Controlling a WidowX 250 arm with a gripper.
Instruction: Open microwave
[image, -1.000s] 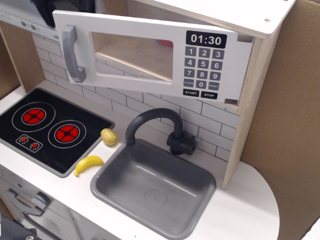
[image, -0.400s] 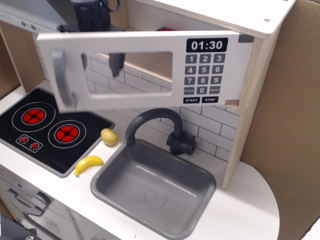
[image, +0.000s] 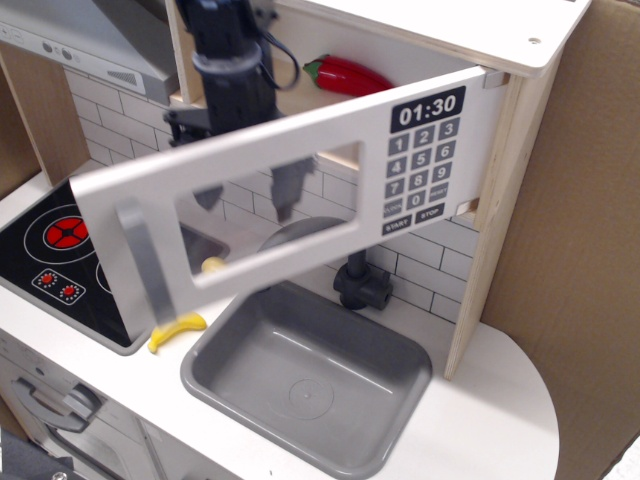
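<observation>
White microwave (image: 290, 190) door, ajar, partly hides the tool (image: 245, 195); its fingers look spread.

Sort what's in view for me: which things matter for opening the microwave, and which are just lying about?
Job:
microwave door, swung out
grey handle
gripper behind the door window

Lying about:
red chili pepper inside the microwave
banana
sink
faucet
stove
</observation>
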